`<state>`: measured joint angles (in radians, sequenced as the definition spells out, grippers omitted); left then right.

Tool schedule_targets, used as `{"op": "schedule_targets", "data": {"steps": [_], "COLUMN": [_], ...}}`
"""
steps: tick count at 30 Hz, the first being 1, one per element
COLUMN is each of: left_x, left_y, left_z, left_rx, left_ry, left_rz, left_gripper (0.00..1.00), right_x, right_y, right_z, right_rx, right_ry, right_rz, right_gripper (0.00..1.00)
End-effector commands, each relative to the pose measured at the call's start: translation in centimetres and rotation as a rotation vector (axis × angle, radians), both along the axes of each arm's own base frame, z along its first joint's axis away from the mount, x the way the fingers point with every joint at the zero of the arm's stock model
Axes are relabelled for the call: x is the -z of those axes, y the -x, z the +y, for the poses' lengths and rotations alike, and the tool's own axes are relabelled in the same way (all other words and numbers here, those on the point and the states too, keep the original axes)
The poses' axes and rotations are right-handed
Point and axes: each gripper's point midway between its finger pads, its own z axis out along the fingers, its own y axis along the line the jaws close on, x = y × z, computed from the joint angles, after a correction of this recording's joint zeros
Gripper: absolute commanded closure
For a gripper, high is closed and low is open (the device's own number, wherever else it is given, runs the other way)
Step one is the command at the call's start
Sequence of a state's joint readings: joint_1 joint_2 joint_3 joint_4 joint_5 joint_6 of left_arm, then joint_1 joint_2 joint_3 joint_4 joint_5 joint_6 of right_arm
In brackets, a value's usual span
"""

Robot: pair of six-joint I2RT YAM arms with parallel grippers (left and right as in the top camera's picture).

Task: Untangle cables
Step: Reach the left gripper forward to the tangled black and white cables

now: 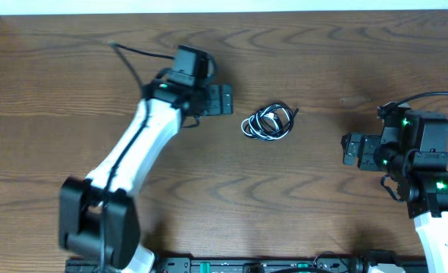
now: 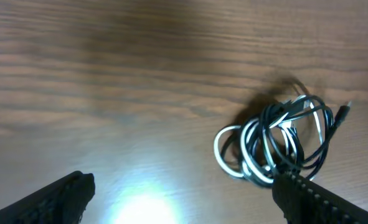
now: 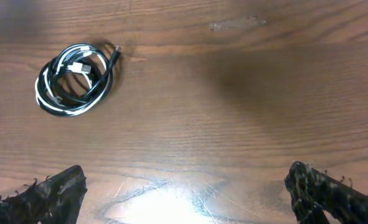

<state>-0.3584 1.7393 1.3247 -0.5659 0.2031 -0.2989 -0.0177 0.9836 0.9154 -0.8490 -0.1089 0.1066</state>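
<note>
The cables (image 1: 269, 121), one black and one white, lie coiled together in a small bundle on the wooden table, near the middle. The bundle also shows in the left wrist view (image 2: 274, 146) and in the right wrist view (image 3: 76, 78). My left gripper (image 1: 222, 99) is open and empty just left of the bundle, a short gap away. In the left wrist view the bundle lies just ahead of its right finger (image 2: 184, 199). My right gripper (image 1: 350, 150) is open and empty, well to the right of the bundle (image 3: 184, 193).
The wooden table (image 1: 322, 68) stretches around the bundle. A thicker black wire (image 1: 129, 53) runs from the left arm toward the far left. A dark rail (image 1: 246, 265) lies along the front edge.
</note>
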Motion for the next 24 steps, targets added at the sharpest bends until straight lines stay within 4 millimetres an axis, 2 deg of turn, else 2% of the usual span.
{"op": "schedule_targets", "data": {"steps": [1, 7, 11, 14, 17, 18, 20, 24], "left_x": [1.5, 4.8, 6.7, 7.9, 9.1, 9.4, 9.8, 9.9], "left_y": [-0.5, 0.2, 1.3, 2.0, 2.4, 2.5, 2.8, 3.2], "left_z": [-2.4, -6.2, -8.4, -9.4, -9.6, -9.6, -9.4, -9.3], "left_rx": [0.01, 0.025, 0.07, 0.097, 0.104, 0.105, 0.105, 0.108], "left_ry": [0.006, 0.024, 0.011, 0.0, -0.012, -0.016, -0.025, -0.027], "left_rz": [0.007, 0.052, 0.081, 0.097, 0.12, 0.127, 0.142, 0.16], "left_gripper": [0.05, 0.09, 0.12, 0.14, 0.19, 0.23, 0.36, 0.73], "right_x": [-0.8, -0.8, -0.8, -0.8, -0.8, -0.8, -0.8, -0.9], "right_y": [-0.2, -0.3, -0.2, -0.2, -0.2, -0.2, -0.2, -0.2], "right_z": [0.3, 0.3, 0.3, 0.3, 0.3, 0.4, 0.5, 0.8], "right_rx": [-0.003, -0.002, -0.002, -0.002, -0.002, -0.002, -0.004, -0.002], "right_ry": [-0.013, -0.013, -0.013, -0.013, -0.014, -0.014, -0.023, -0.047], "right_rz": [-0.019, -0.02, -0.019, -0.019, -0.019, -0.019, -0.019, -0.017], "right_gripper": [0.01, 0.01, 0.01, 0.01, 0.01, 0.01, 0.01, 0.01]}}
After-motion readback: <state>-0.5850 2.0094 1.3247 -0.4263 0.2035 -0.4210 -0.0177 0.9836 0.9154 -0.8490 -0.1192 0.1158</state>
